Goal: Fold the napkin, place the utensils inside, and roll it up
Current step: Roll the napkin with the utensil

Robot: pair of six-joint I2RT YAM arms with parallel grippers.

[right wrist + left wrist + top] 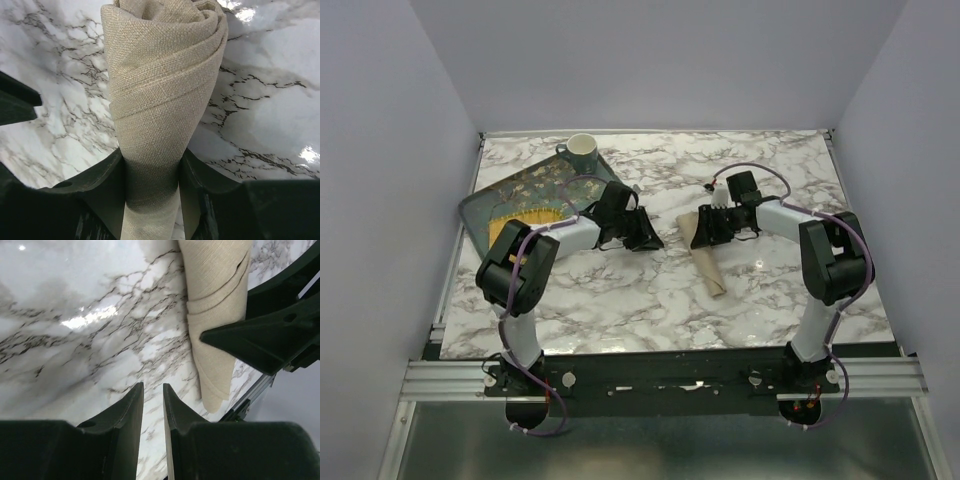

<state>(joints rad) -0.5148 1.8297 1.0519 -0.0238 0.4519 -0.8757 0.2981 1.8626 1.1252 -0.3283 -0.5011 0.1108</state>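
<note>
The main risk is that the roll comes undone. The right fingers (100,185) press in on both sides of the napkin (160,100) partway along its length, so a lift or drag could let the wider, layered end spring loose. If a utensil sits inside, it could slide out, but no spoon shows in any view, so that cannot be told. The left fingers (125,415), nearly together with a thin gap and holding nothing, are low and near the roll and could nudge it. The napkin lies on the marble surface (620,290), right of centre: plain beige cloth wound into a tapered cone with overlapping diagonal wraps.
</note>
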